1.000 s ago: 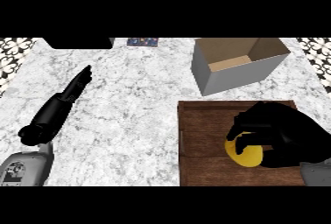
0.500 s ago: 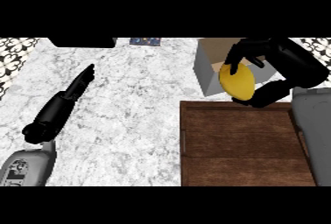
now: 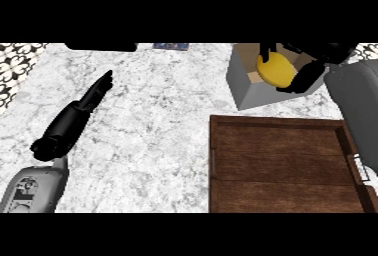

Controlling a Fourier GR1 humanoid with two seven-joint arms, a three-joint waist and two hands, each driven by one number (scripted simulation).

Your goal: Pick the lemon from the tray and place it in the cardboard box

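The yellow lemon (image 3: 275,69) is held above the open cardboard box (image 3: 247,85) at the counter's back right. My right hand (image 3: 310,67) curls round it, thumb on one side and fingers on the other, and covers much of the box's opening. The dark wooden tray (image 3: 280,165) at the front right holds nothing. My left hand (image 3: 74,117) lies on the marble counter at the left, fingers straight and pointing away from me, touching no object.
A dark object (image 3: 100,47) sits along the counter's back edge at the left, and a small blue item (image 3: 171,46) lies beside it. A patterned tile floor (image 3: 15,65) borders the left side.
My right hand lifted the lemon out of the tray and carried it away from me, then further over the cardboard box. The left hand stayed still.
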